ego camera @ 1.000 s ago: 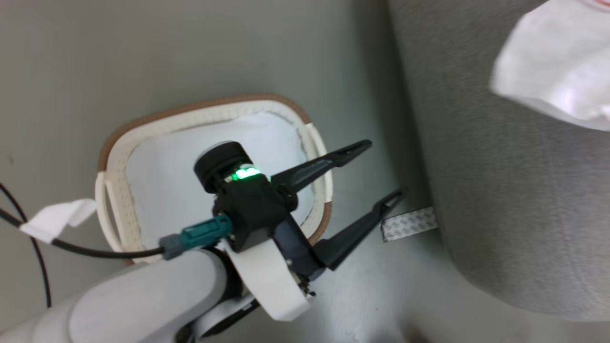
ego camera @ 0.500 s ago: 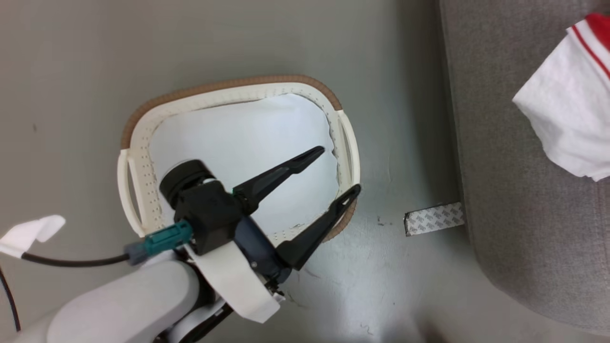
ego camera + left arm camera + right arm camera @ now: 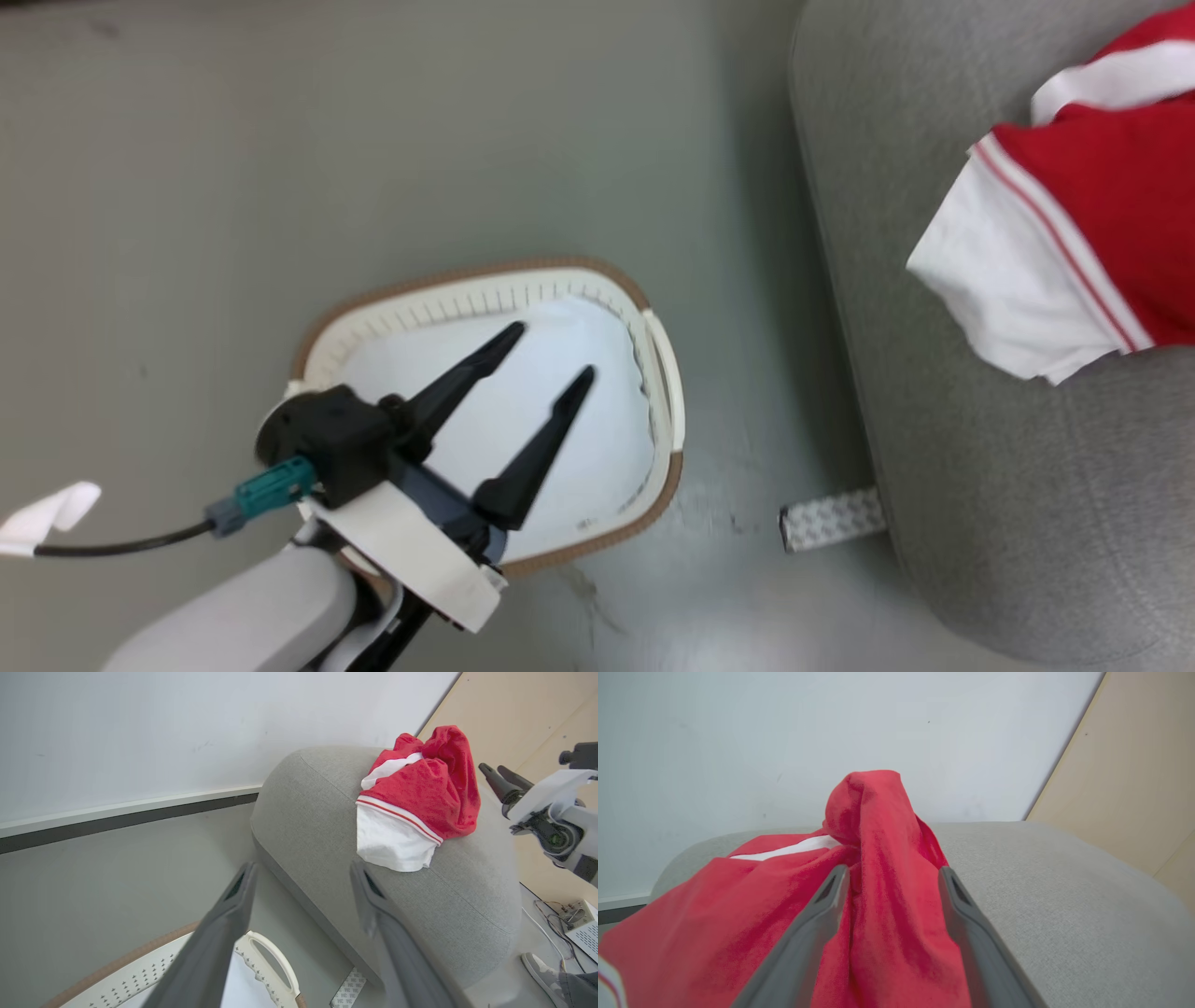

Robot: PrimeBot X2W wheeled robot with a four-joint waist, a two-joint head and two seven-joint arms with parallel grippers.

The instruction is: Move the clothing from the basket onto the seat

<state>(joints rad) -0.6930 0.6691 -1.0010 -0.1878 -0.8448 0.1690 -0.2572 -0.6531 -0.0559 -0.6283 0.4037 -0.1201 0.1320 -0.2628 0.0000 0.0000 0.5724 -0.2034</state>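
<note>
The red clothing (image 3: 1102,177) with white trim lies bunched on the grey seat (image 3: 943,392) at the right. On the floor stands the white basket (image 3: 658,373) with its brown rim, and inside it I see a pale liner. My left gripper (image 3: 551,350) hangs open over the basket's inside, holding nothing. In the left wrist view its fingers (image 3: 301,875) point toward the seat (image 3: 303,793) and the clothing (image 3: 420,788). My right gripper (image 3: 893,872) is open, with a raised fold of the clothing (image 3: 878,826) standing between and beyond its fingertips. It also appears beside the pile as the right gripper (image 3: 495,772).
A strip of patterned tape (image 3: 831,518) lies on the grey floor by the seat's foot. A black cable with a white tag (image 3: 47,509) trails at the lower left. A shoe (image 3: 537,966) and a small white box (image 3: 584,919) sit on the floor beyond the seat.
The head camera has shifted, so more of the red clothing shows. My left gripper has swung from the basket's right rim to over its inside, fingers still wide open.
</note>
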